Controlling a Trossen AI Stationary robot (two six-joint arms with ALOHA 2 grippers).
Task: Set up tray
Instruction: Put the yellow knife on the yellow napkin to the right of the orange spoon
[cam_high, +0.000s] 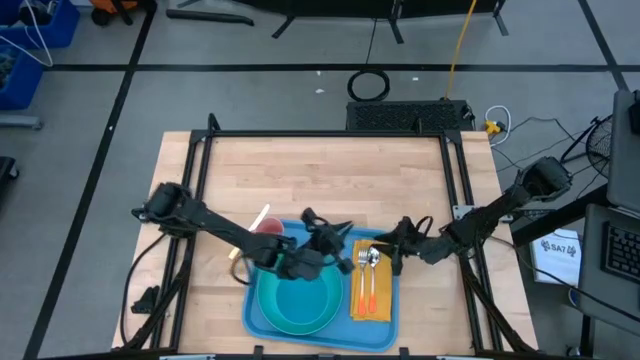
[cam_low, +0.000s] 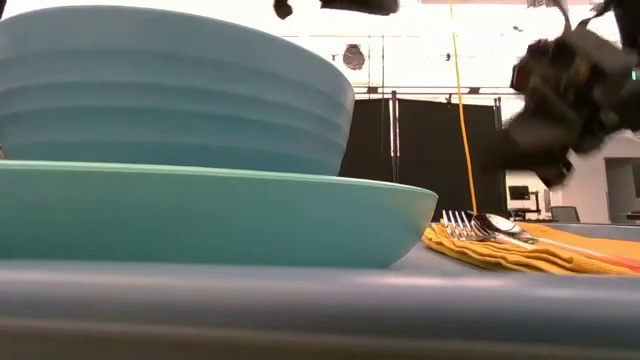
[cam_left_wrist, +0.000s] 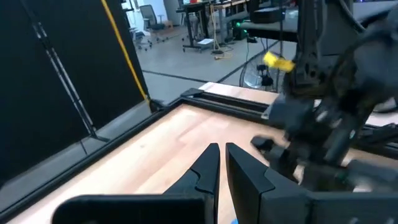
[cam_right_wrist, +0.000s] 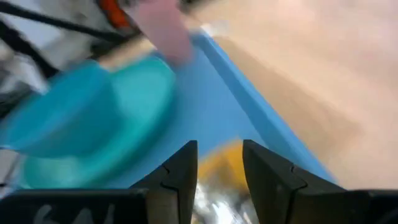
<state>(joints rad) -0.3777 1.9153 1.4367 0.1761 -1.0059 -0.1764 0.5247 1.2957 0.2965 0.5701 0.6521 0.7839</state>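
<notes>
A blue tray (cam_high: 385, 325) sits at the near edge of the wooden bench (cam_high: 320, 170), carrying a blue bowl (cam_low: 170, 85) stacked in a teal plate (cam_low: 210, 215) on its left and, on its right, a fork (cam_high: 356, 285) and spoon (cam_high: 371, 275) laid on a yellow napkin (cam_high: 372, 310). The right end effector (cam_high: 396, 245), fingers apart and empty, hovers over the cutlery's far end. The left end effector (cam_high: 340, 262), fingers nearly together and empty, hangs by the plate's far rim.
</notes>
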